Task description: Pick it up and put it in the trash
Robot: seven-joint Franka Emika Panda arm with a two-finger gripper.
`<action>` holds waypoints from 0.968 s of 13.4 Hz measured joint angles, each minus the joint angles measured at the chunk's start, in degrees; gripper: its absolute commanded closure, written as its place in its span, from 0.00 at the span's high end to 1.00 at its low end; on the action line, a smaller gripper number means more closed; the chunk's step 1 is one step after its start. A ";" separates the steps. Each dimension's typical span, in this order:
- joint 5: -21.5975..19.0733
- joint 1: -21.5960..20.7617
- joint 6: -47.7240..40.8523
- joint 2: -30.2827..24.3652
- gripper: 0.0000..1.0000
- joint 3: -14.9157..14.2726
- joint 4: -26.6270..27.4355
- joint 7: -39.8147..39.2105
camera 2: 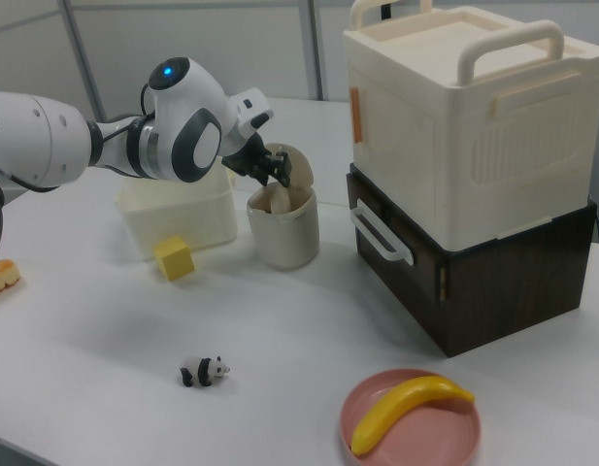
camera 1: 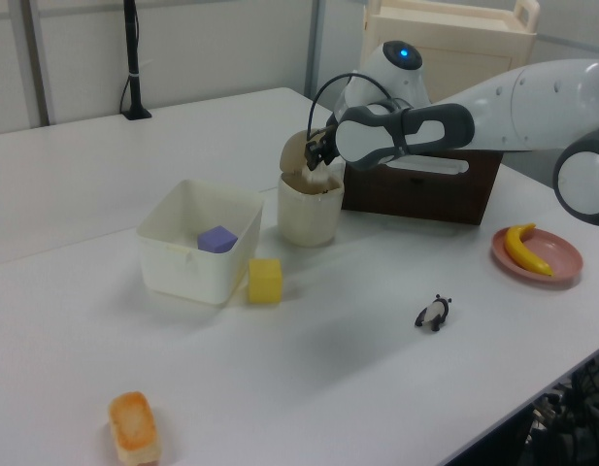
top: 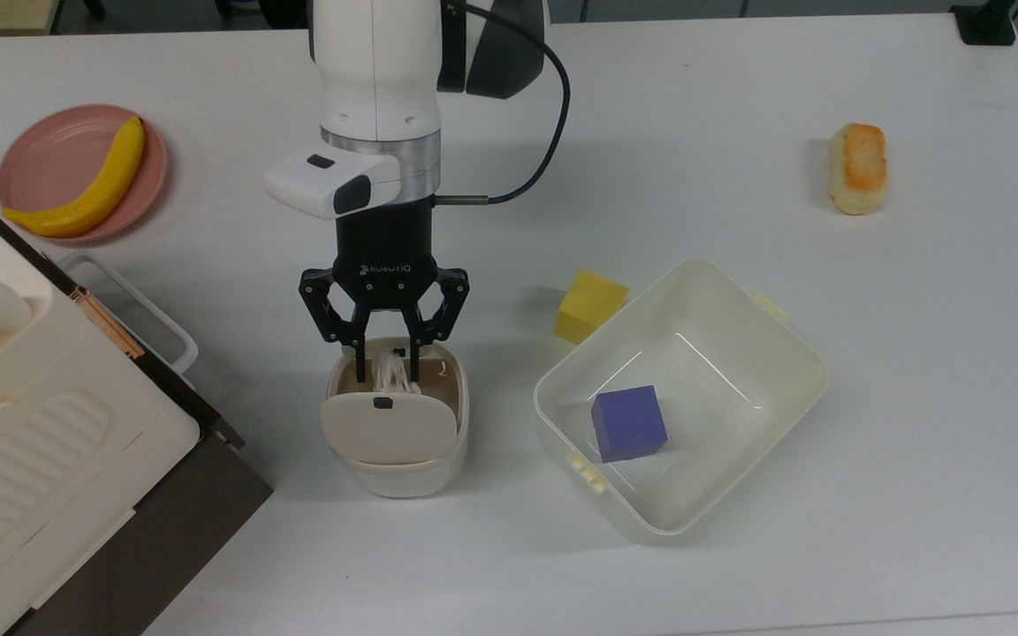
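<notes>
The gripper (top: 385, 375) hung over the open bin (top: 398, 459), its fingers spread apart. The paper wad (top: 392, 374) sat between the fingertips, inside the bin's mouth. The tilted lid (top: 388, 428) lay just beyond the fingertips.

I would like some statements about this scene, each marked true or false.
1. The end effector is over the open bin. True.
2. The paper wad lies on the table. False: it is between the fingers, at the bin's opening.
3. The blue cube sits inside the tub. True.
4. The yellow cube is inside the tub. False: it stands on the table beside the tub.
5. The banana lies on the pink plate. True.
</notes>
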State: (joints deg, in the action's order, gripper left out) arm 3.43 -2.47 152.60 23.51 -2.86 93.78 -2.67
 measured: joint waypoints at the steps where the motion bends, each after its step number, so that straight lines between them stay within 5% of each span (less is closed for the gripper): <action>1: -0.02 -0.01 0.00 -0.01 0.95 0.00 -0.07 1.23; 5: -0.01 -0.05 -2.10 -0.86 1.00 0.02 -0.07 3.37; 13: 3.07 -0.14 -49.29 -17.46 1.00 0.04 0.43 3.35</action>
State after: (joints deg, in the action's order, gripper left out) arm 6.50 -2.61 103.31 6.05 -2.82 94.20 0.68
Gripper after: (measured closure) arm 0.000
